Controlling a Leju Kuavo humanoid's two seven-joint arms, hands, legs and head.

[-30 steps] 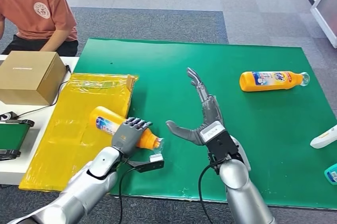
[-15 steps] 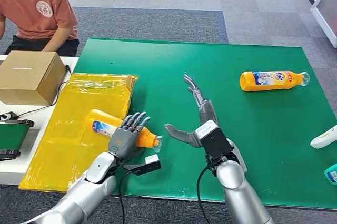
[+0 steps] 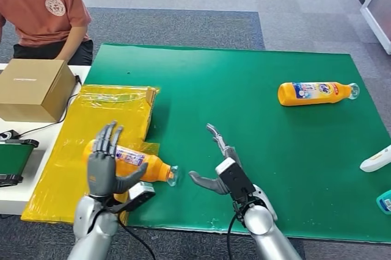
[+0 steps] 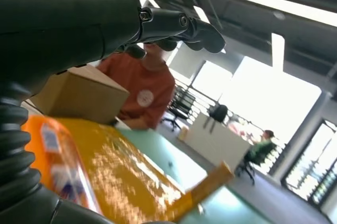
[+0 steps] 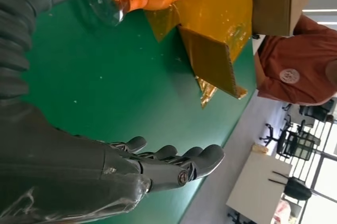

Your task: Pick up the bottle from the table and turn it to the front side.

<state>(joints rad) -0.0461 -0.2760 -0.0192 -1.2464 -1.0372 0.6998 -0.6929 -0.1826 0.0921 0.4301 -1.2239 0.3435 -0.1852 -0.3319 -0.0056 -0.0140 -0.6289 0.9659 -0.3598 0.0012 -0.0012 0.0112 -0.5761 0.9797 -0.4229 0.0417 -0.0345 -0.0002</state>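
Orange plastic catches the eye: the bottle [image 3: 134, 163] lies on its side, half on the yellow sheet [image 3: 78, 150] and half on the green mat [image 3: 258, 119], its clear cap pointing toward the right hand [image 3: 220, 171]. That right hand hovers just beside the cap, fingers spread wide and thumb out, holding nothing. The left hand [image 3: 105, 163] stands upright in front of the bottle's body, fingers fanned apart, thumb reaching toward the label, and it has no grip on anything either. Here's the risk, as I judge it: a round bottle on a slick, crinkled sheet could roll or skid away if either hand nudges it before closing, and a grab near the tapered neck could let it slip out. A second orange bottle [image 3: 316, 93] rests well apart on the far right of the mat. A cardboard box [image 3: 34, 89] sits on the white side table, a person in an orange shirt [image 3: 44, 10] sits behind it, and grey carpet tiles stretch beyond.
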